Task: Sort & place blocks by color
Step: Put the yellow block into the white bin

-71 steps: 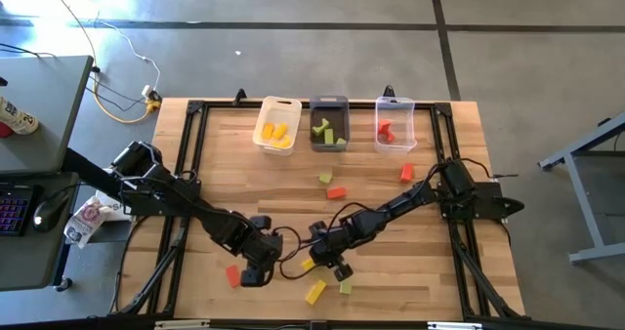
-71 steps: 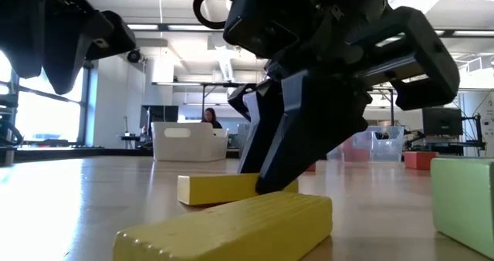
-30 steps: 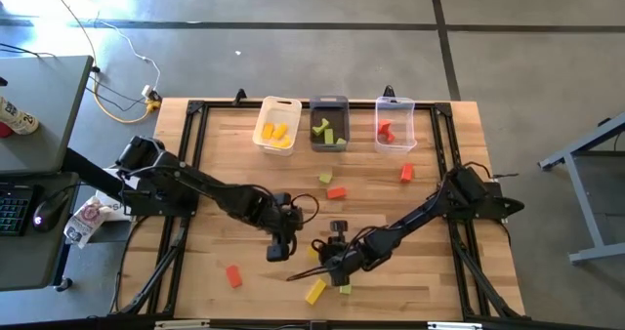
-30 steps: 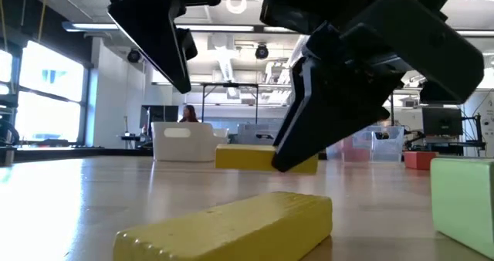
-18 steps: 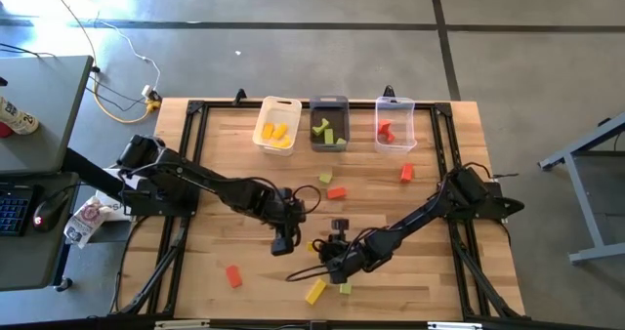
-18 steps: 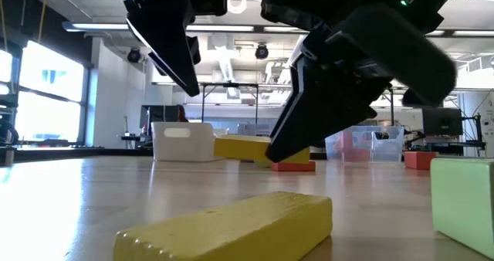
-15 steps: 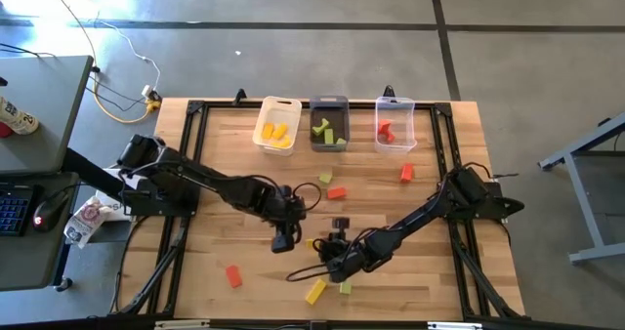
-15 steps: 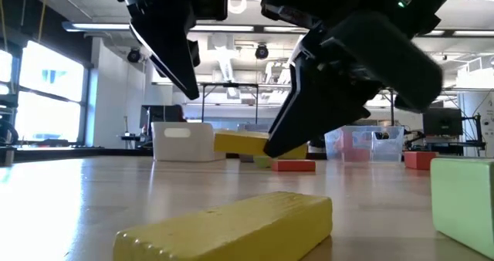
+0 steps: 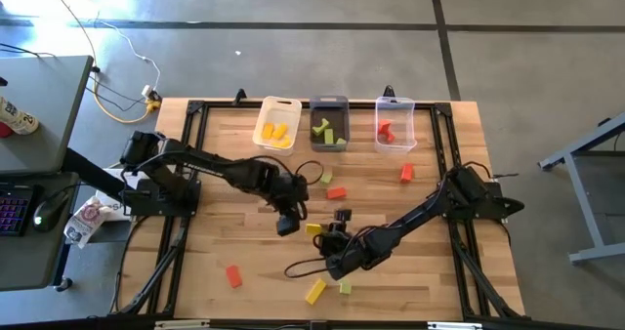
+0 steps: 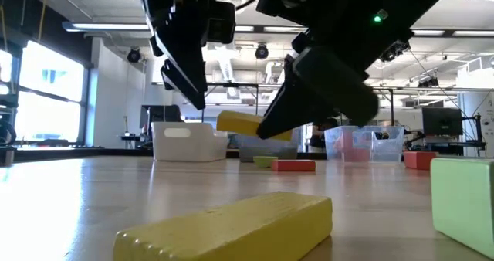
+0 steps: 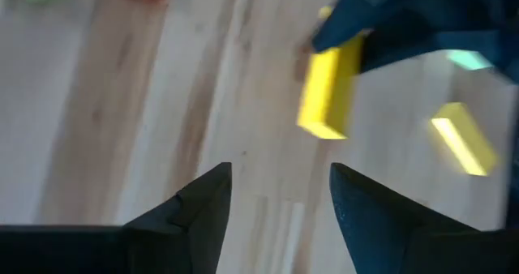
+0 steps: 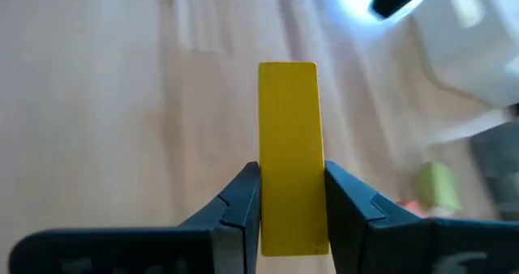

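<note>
My right gripper (image 12: 290,213) is shut on a yellow block (image 12: 290,156), held above the table near its middle (image 9: 313,229). In the low view this yellow block (image 10: 247,124) hangs clear of the wood. My left gripper (image 9: 286,223) hovers just left of it, open and empty (image 11: 280,201); its wrist view shows the held yellow block (image 11: 328,92) ahead. On the table lie a yellow block (image 9: 314,291), a green block (image 9: 345,287), and a red block (image 9: 233,275) near the front. A green block (image 9: 326,178) and two red blocks (image 9: 337,192) (image 9: 406,173) lie nearer the bins.
Three bins line the far edge: a white bin (image 9: 266,109) with yellow blocks, a grey bin (image 9: 329,103) with green ones, and a clear bin (image 9: 395,103) with a red one. A black frame (image 9: 186,154) borders the table.
The right gripper has lifted the yellow block higher and carried it toward the bins. The left gripper has moved farther from the front edge and spread its fingers wider.
</note>
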### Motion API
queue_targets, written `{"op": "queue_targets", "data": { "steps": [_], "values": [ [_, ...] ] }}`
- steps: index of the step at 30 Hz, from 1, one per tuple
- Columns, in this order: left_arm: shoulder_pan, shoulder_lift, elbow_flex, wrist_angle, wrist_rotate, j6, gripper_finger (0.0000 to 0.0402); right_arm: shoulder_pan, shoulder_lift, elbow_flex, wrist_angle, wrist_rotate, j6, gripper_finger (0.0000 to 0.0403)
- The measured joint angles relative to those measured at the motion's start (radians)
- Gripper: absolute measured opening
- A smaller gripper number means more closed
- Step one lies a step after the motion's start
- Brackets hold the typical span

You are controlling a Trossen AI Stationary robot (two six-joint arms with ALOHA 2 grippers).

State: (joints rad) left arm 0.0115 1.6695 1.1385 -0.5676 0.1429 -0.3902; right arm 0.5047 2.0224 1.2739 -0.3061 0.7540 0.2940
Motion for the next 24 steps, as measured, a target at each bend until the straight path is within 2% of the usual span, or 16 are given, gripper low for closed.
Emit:
{"op": "queue_targets", "data": {
  "steps": [4,9,16,22,24],
  "values": [
    [0.032,0.0,0.0,0.019,0.123,0.034,0.0195,-0.005,0.0,0.0,0.016,0.069,-0.054,0.0081],
    [0.069,0.0,0.0,0.021,0.247,0.051,0.0191,-0.008,0.0,0.0,0.084,0.083,-0.175,0.0081],
    [0.096,0.0,0.0,0.021,0.249,0.016,0.0191,-0.007,-0.001,0.0,0.194,0.111,-0.348,0.0081],
    [0.094,0.0,0.0,0.041,0.253,0.0,0.0192,-0.018,-0.001,0.0,0.213,0.141,-0.389,0.0081],
    [0.093,0.0,0.0,0.051,0.287,0.0,0.0192,-0.027,-0.001,0.0,0.216,0.158,-0.39,0.0081]
  ]
}}
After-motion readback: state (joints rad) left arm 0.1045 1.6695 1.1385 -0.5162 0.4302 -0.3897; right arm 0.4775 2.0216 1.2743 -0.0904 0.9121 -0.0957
